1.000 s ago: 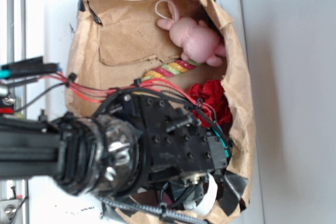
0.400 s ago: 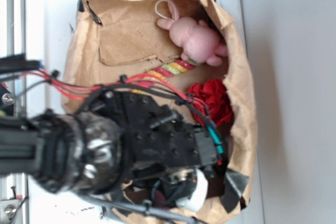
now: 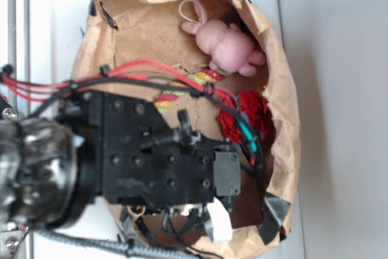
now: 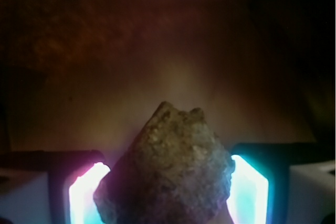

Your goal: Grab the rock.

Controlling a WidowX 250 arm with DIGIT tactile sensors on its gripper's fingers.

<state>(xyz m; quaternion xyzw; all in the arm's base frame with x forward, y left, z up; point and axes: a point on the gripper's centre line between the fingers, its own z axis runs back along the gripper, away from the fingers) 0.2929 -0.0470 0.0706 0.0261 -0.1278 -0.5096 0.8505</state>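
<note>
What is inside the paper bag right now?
Inside the bag: a pink plush, striped strip and red flower. The arm hides the rest; the wrist view shows the rock between the lit fingers.

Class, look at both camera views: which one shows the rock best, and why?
The wrist view. There the rock fills the lower middle, rough and lumpy, between the gripper's two glowing fingers. In the exterior view the black arm covers that spot, so no rock shows.
</note>
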